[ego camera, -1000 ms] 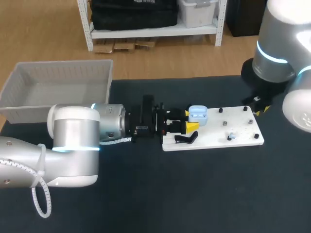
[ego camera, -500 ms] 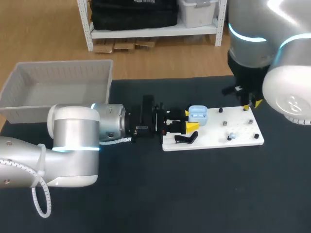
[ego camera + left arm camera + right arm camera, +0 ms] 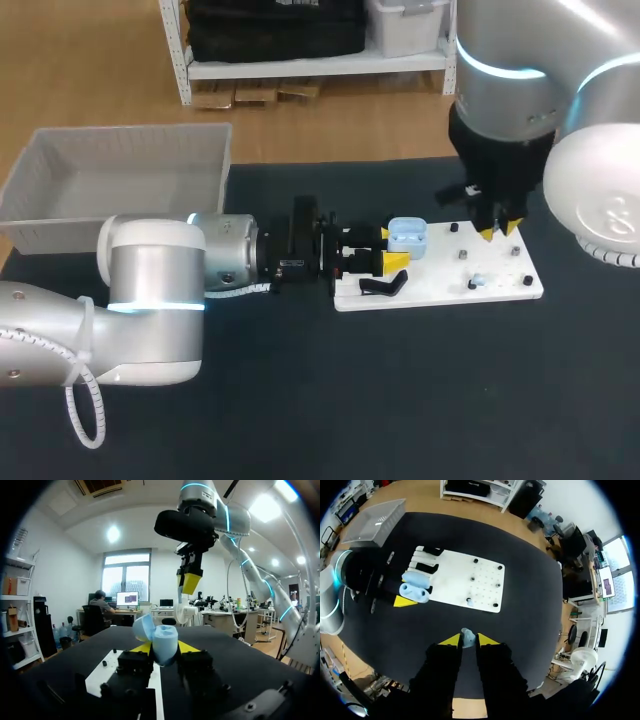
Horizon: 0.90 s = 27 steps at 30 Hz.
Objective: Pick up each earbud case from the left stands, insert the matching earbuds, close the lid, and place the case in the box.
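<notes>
Left hand (image 3: 391,248) lay low on the counter (image 3: 400,400), just right of the gray box (image 3: 60,225), squeezing the blue case (image 3: 407,237) with its lid up. One little earbud (image 3: 476,282) lay on the white board (image 3: 505,292). Right hand (image 3: 497,231) hung above it, pinching another earbud (image 3: 467,636). Nothing was in the box. Both buds, the lid and the box were left, I think.

Three cameras, one worktop (image 3: 400,400).
Head: high and behind, looking down, mid-range. Left wrist: low, almost level, facing along the white board (image 3: 440,285), very close on the blue case (image 3: 162,642). Right wrist: high overhead, facing straight down. Board and case show in all three.
</notes>
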Each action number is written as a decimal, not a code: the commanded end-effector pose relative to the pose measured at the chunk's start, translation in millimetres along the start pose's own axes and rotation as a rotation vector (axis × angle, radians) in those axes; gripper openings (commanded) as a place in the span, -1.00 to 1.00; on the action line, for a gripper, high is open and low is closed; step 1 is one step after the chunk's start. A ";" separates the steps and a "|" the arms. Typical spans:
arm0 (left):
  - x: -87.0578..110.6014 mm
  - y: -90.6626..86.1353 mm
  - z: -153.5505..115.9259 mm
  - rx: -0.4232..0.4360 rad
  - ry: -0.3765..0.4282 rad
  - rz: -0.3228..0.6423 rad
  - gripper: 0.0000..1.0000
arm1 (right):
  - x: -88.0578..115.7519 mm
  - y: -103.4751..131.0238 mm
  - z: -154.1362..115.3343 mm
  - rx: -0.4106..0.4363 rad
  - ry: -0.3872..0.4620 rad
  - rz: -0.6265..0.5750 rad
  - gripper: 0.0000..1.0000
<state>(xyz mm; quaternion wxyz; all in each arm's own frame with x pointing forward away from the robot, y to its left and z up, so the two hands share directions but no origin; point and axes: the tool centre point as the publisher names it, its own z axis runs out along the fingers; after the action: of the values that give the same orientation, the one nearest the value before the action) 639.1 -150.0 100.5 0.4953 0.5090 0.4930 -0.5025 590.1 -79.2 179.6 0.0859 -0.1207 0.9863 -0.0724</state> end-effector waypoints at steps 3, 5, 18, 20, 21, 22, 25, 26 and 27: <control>0.2 -1.3 -0.4 -0.004 -0.002 0.001 -1.00 | 2.1 -0.8 -0.1 -0.001 -0.005 0.001 -1.00; 0.2 -1.3 -0.4 -0.004 -0.002 0.001 -1.00 | 2.1 -0.8 -0.1 -0.001 -0.005 0.001 -1.00; 0.2 -1.3 -0.4 -0.004 -0.002 0.001 -1.00 | -15.9 35.2 -19.1 0.101 -0.034 0.411 -1.00; 0.2 -1.3 -0.4 -0.004 -0.002 0.001 -1.00 | -17.6 41.1 -17.1 0.116 -0.021 0.434 -1.00; 0.2 -1.3 -0.4 -0.004 -0.002 0.001 -1.00 | -17.8 44.3 -16.1 0.123 -0.017 0.439 -1.00; 0.2 -1.3 -0.4 -0.004 -0.002 0.001 -1.00 | -18.2 47.5 -16.1 0.118 -0.014 0.451 -1.00; 0.2 -1.3 -0.4 -0.004 -0.002 0.001 -1.00 | -20.3 55.9 -16.0 0.122 -0.005 0.484 -1.00; 0.2 -1.3 -0.4 -0.004 -0.002 0.001 -1.00 | -21.3 58.1 -15.4 0.126 -0.006 0.490 -1.00; 0.2 -1.3 -0.4 -0.004 -0.002 0.001 -1.00 | -21.4 60.5 -14.5 0.123 -0.002 0.497 -1.00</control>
<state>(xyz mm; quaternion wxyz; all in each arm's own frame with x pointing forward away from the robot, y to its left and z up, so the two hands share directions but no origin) 639.1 -150.0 100.5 0.4953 0.5090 0.4930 -0.5025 588.9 -22.5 188.2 0.1174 0.1258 0.9813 -0.0866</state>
